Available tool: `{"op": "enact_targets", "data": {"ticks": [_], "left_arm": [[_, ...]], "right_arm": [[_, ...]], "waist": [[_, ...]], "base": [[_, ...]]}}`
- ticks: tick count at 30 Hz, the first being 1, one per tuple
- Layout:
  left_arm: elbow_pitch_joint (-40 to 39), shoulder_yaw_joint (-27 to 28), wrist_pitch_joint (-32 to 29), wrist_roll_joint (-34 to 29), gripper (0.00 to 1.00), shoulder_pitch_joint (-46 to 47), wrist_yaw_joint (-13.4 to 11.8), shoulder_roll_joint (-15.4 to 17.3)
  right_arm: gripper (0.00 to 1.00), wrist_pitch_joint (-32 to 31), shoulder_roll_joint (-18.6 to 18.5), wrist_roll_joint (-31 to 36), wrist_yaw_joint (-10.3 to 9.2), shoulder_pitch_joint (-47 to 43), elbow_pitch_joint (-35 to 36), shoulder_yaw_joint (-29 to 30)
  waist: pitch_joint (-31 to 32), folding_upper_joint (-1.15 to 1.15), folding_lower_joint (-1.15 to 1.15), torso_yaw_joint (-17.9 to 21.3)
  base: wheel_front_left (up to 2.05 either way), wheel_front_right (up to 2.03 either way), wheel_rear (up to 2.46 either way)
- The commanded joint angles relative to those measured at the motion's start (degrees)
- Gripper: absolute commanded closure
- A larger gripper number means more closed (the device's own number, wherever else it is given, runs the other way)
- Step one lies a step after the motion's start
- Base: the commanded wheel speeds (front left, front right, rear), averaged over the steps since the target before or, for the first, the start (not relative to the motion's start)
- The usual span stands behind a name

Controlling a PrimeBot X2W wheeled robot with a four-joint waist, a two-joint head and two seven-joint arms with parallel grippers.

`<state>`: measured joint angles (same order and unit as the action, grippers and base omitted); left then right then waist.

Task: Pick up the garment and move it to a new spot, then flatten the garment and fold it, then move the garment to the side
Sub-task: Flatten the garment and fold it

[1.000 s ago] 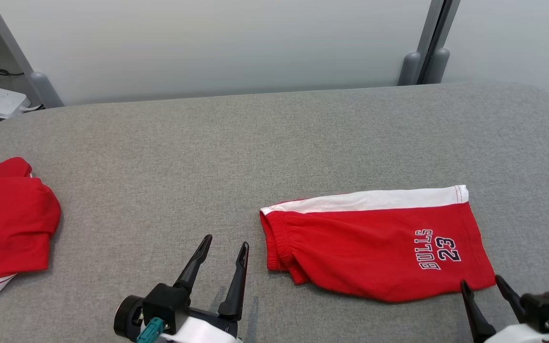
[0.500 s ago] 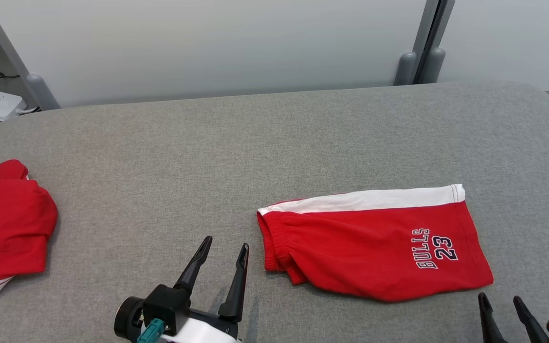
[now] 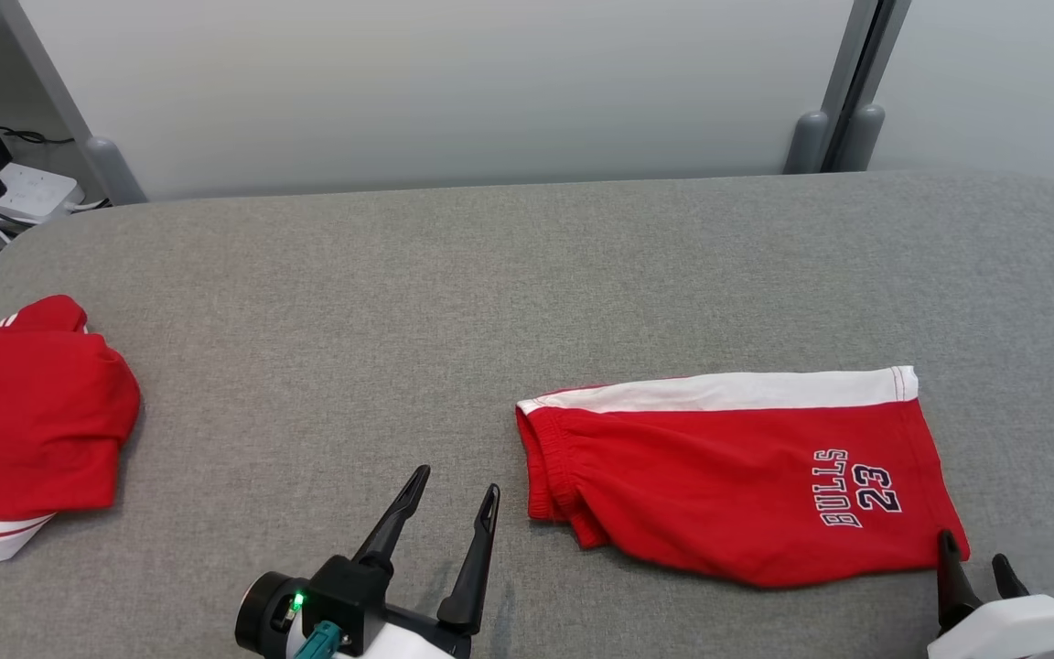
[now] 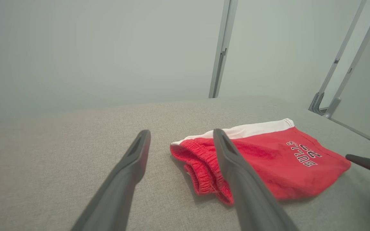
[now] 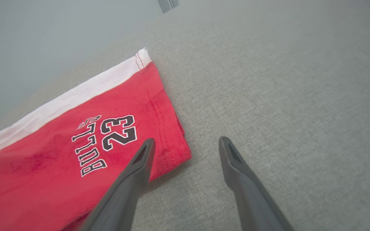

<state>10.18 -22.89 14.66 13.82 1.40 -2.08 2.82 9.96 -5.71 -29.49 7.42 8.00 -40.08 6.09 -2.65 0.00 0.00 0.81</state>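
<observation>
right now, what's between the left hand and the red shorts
Only a bare strip of the grey table, plain in the head view; the left hand is not touching the red shorts.

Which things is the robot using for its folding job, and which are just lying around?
For the job:
- red BULLS 23 shorts, folded on the grey table
- left gripper, open, just left of them
- right gripper, open, at their near right corner

Just lying about:
- crumpled red garment at the table's left edge
- white power strip, beyond the table's far left corner
</observation>
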Motion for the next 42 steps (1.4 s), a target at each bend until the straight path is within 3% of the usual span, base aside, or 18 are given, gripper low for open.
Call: {"op": "enact_targets", "data": {"ticks": [1,9,10,11,12,14,15,20,25,33,42], "left_arm": [[-1.14,1.74,0.34,-1.18,0.00,1.59,0.20,0.06],[-1.37,1.92,0.34,-0.36,0.00,2.35,0.50,0.06],[-1.36,2.08,0.34,-0.40,0.00,2.43,0.53,0.06],[-1.36,2.08,0.34,-0.40,0.00,2.43,0.53,0.06],[-1.37,2.23,0.34,-0.46,0.00,2.50,0.55,0.06],[-1.41,2.58,0.34,-0.41,0.00,2.58,0.63,0.06],[-1.46,2.83,0.34,-0.42,0.00,2.58,0.59,0.06],[-1.66,4.04,0.34,-0.22,0.00,2.57,0.47,0.06],[-1.86,4.86,0.34,-0.29,0.00,2.39,0.46,0.06],[-2.17,5.08,0.34,-0.01,0.00,2.17,0.44,0.06],[-3.10,5.08,0.34,0.91,0.00,1.97,0.62,0.06]], "right_arm": [[0.00,-0.01,-0.67,-1.90,0.07,3.38,-1.72,-1.74],[0.00,1.31,-0.86,-5.89,0.07,10.32,-13.96,-3.32],[0.20,1.64,-0.93,-6.05,0.07,10.93,-15.00,-3.74],[0.20,1.64,-0.93,-6.05,0.07,10.93,-15.00,-3.74],[0.52,1.91,-0.92,-6.33,0.07,11.47,-15.88,-4.16],[0.80,2.44,-1.17,-6.58,0.07,12.26,-17.34,-5.17],[1.00,2.71,-1.26,-6.79,0.07,12.57,-17.93,-5.59],[1.00,3.72,-1.89,-7.28,0.07,13.30,-19.77,-8.38],[1.00,4.81,-3.17,-7.73,0.07,13.58,-17.12,-9.96],[1.00,5.02,-3.18,-9.73,0.07,9.45,-0.25,-10.63],[1.00,4.45,-1.53,-10.90,0.07,6.03,14.83,-16.94]], "waist": [[-0.10,0.00,0.00,-0.44],[-0.61,0.00,0.00,-1.56],[-0.66,0.00,0.00,-1.69],[-0.66,0.00,0.00,-1.69],[-0.71,0.00,0.00,-1.83],[-0.77,0.00,0.00,-2.04],[-0.80,0.00,0.00,-2.12],[-0.82,0.00,0.00,-2.44],[-0.67,0.00,0.00,-2.53],[-0.01,0.00,0.00,-3.53],[-0.23,0.00,0.00,-6.19]], "base": [[0.00,0.00,0.00],[0.00,0.00,0.00],[0.00,0.00,0.00],[0.00,0.00,0.00],[0.00,0.00,0.00],[0.00,0.00,0.00],[0.00,0.00,0.00],[0.00,0.00,0.00],[0.00,0.00,0.00],[0.00,0.00,0.00],[0.00,0.00,0.00]]}}
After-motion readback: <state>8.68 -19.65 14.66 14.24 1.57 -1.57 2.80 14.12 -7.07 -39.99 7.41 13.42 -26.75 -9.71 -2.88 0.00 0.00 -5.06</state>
